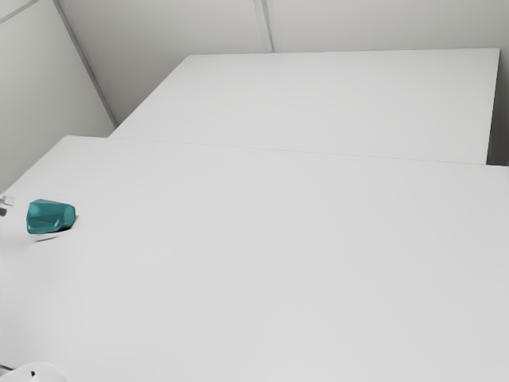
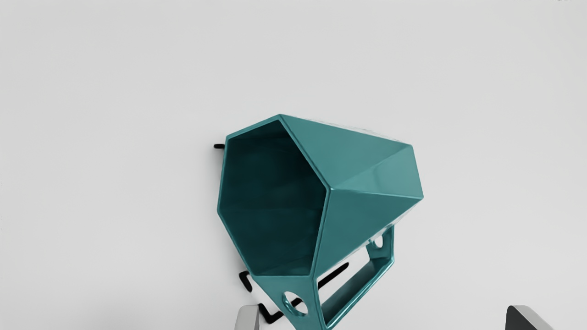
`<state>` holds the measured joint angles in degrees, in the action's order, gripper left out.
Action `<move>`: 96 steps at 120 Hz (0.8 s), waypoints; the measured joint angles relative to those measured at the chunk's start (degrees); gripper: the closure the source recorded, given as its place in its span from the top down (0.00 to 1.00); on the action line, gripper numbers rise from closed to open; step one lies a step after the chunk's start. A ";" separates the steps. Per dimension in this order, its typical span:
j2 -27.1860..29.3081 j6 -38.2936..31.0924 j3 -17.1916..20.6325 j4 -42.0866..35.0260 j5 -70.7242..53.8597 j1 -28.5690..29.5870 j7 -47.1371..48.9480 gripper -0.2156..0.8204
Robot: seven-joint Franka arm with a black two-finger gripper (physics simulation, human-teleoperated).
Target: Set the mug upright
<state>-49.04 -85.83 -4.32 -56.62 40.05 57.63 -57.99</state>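
A faceted teal mug (image 1: 51, 216) lies on its side on the white table, near the exterior view's left edge. Just beyond it, at that same edge, part of the gripper (image 1: 5, 204) is visible. In the wrist view the mug (image 2: 371, 169) shows its dark open mouth, and its angular handle (image 2: 357, 293) extends toward the fingers. The gripper (image 2: 383, 318) is open, its two fingertips wide apart, with the lower part of the handle between them in the picture; no grip on the mug is seen.
The white table (image 1: 278, 255) stretches across the exterior view, with another white surface (image 1: 318, 103) behind it and pale walls beyond. A rounded white piece (image 1: 36, 372) shows at the exterior view's lower left corner.
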 joint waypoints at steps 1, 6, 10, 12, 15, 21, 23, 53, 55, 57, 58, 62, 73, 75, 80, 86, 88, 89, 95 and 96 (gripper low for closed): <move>-0.21 -0.04 0.03 0.26 0.00 -0.03 0.02 0.77; -0.95 -0.25 0.11 1.11 0.01 -0.19 0.11 0.77; -1.32 -0.43 0.15 1.44 0.01 -0.30 0.18 0.77; -1.45 -0.54 0.16 1.55 0.02 -0.35 0.21 0.77; -1.58 -0.71 0.29 1.65 0.04 -0.43 0.26 0.77; -1.86 -1.01 1.24 1.87 0.07 -0.48 0.34 0.77; -1.91 -1.10 1.56 1.93 0.08 -0.48 0.37 0.77; -2.65 -1.77 3.65 1.86 0.84 -0.59 0.66 0.77; -2.81 -1.79 3.67 1.83 0.86 -0.59 0.67 0.77; -2.95 -1.82 3.68 1.81 0.88 -0.59 0.69 0.77; -3.01 -1.82 3.68 1.80 0.89 -0.59 0.69 0.77; -3.21 -1.86 3.69 1.77 0.92 -0.57 0.72 0.77; -3.59 -1.93 3.75 1.68 1.01 -0.58 0.76 0.77; -3.63 -1.94 3.76 1.68 1.02 -0.59 0.76 0.77; -3.70 -1.96 3.90 1.67 1.07 -0.58 0.77 0.77; -3.80 -2.00 4.36 1.66 1.10 -0.63 0.78 0.77; -3.89 -2.02 4.53 1.67 1.11 -0.64 0.79 0.77; -3.93 -2.03 4.60 1.66 1.12 -0.66 0.79 0.77; -4.07 -2.18 4.86 1.58 1.13 -0.83 0.80 0.77; -4.09 -2.20 4.89 1.57 1.14 -0.84 0.80 0.77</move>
<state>-53.12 -88.04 0.57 -55.05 41.18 56.79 -57.19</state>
